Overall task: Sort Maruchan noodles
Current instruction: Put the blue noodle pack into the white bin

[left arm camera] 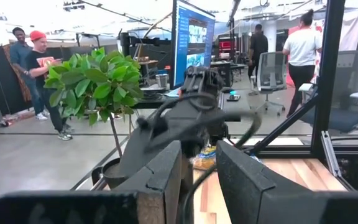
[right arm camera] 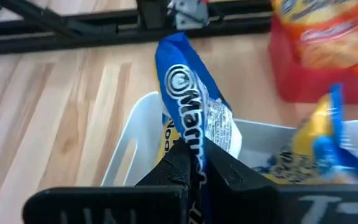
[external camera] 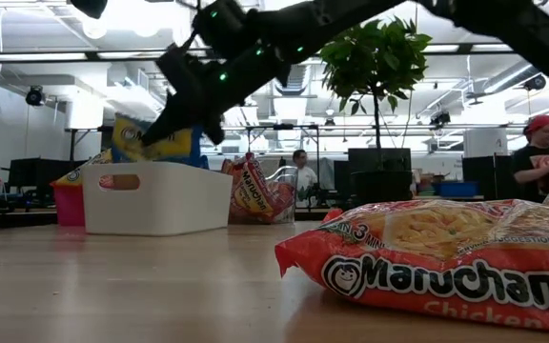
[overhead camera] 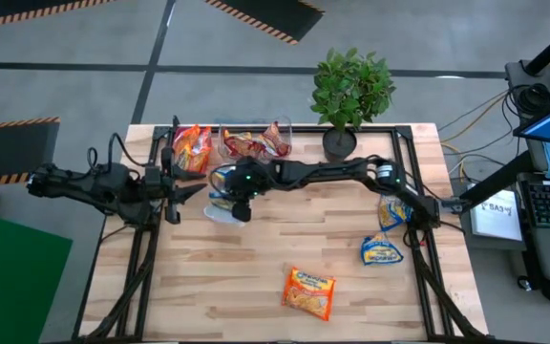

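While a blue noodle packet is pinched by the right claw over the white tray, release is needed next; the left claw is spread, idle.

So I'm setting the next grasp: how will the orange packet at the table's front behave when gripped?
The orange packet looks puffy and crinkly, so probably light with a yielding wrapper. Its glossy film may slip. The noodle block inside could crack under a hard squeeze.

Two trays line the table's far edge beside the plant; loose packets lie nearer, right.
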`<action>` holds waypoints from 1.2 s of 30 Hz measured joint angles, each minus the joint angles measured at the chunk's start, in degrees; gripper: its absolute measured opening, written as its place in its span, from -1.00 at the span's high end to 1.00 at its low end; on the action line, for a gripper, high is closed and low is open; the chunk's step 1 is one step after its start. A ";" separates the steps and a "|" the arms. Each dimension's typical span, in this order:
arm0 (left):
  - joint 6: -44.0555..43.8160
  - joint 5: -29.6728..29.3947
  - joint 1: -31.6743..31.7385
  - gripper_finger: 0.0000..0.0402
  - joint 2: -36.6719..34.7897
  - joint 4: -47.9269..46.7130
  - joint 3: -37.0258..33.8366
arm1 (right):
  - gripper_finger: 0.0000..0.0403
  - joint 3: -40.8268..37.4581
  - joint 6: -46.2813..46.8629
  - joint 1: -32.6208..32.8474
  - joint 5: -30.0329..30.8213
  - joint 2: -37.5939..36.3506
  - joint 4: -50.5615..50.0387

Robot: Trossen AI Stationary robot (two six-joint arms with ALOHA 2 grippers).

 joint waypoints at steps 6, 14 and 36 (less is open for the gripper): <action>0.00 0.09 -0.02 0.58 0.03 -0.02 0.00 | 0.96 8.24 0.00 0.00 -1.52 6.13 -7.17; 0.00 0.05 0.00 0.58 0.10 -0.22 -0.02 | 0.82 12.51 1.73 0.02 -1.62 10.38 -11.75; 0.01 -0.06 0.00 0.58 1.11 -0.39 -0.02 | 0.05 17.42 13.60 2.69 -1.23 -5.62 -48.31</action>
